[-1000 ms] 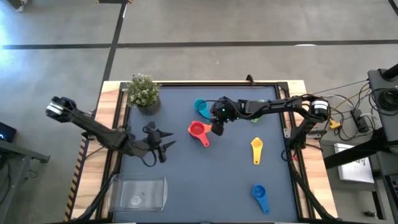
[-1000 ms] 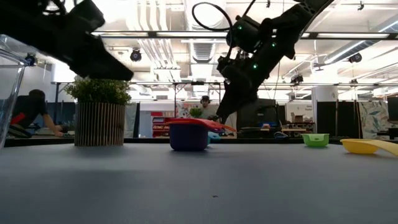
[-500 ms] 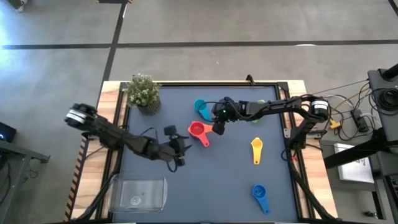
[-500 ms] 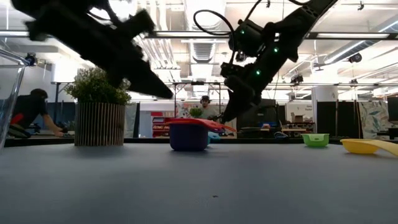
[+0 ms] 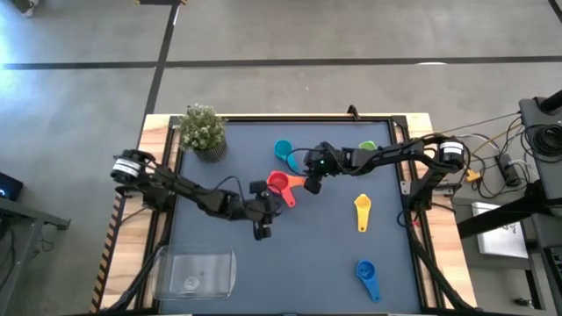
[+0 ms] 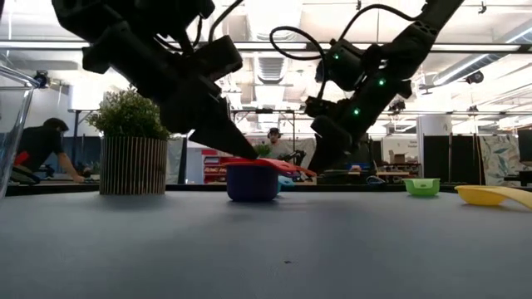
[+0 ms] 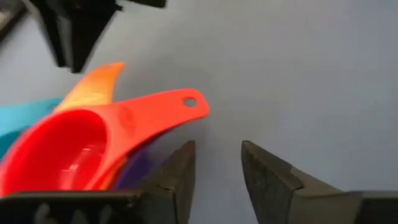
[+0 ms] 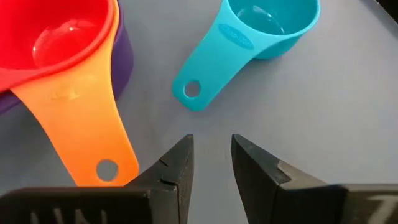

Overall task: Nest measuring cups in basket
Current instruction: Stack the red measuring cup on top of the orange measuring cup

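My left claw (image 5: 263, 215) sits just below the middle of the high view, its fingers a little apart and holding nothing, right beside the red cup (image 5: 278, 183). That red cup is stacked in an orange cup (image 8: 74, 118), with a purple cup (image 8: 121, 46) under both; in my left wrist view the red handle (image 7: 168, 109) points toward my fingers without touching them. My right claw (image 5: 309, 183) hangs just right of the same stack, also slightly apart and empty, close to the orange handle. A light blue cup (image 5: 283, 150) lies just above the stack, a green cup (image 5: 367, 147) further right, a yellow cup (image 5: 363, 210) right of centre and a blue cup (image 5: 366, 273) at the lower right. The basket (image 5: 198, 270) waits at the lower left of the worktop (image 5: 307, 263), with no coloured cup in it that I can see.

I judge the nesting partly done and the step in hand to be taking hold of the stack. Next I should close my left fingers around the red handle, then lift level so the nested cups do not slide apart.
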Tool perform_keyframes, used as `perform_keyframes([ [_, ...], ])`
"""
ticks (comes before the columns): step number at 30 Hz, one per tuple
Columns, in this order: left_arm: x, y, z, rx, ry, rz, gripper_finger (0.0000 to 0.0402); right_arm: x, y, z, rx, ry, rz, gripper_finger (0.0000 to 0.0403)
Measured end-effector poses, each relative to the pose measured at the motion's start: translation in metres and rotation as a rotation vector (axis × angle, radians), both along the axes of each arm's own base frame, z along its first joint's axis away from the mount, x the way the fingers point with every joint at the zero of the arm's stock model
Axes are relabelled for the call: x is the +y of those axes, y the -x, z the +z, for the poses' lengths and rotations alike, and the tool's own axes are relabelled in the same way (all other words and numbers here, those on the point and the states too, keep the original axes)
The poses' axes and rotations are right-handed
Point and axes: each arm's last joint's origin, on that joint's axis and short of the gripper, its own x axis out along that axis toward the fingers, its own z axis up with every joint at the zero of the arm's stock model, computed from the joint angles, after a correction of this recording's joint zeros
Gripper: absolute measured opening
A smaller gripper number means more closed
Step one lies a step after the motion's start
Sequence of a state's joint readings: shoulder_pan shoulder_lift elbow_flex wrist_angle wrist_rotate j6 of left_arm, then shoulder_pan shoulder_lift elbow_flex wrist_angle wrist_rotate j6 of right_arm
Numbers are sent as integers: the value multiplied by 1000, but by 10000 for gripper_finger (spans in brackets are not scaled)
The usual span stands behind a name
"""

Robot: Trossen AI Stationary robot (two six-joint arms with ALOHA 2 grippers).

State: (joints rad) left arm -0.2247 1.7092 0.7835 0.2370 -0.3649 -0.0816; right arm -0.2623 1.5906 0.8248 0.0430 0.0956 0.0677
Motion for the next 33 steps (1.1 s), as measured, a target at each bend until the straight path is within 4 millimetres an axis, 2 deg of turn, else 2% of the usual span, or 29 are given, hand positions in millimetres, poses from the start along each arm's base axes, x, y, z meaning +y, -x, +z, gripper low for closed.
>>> perform_keyframes([
  [12,15,-9,-15,22,65,21,5,3,-6,5,-100,-88,99,62],
  [16,19,-15,-16,-30,86,22,6,3,-6,5,-102,-98,90,57],
  [33,29,-21,-28,-41,112,42,0,11,-8,5,-110,-134,92,57],
])
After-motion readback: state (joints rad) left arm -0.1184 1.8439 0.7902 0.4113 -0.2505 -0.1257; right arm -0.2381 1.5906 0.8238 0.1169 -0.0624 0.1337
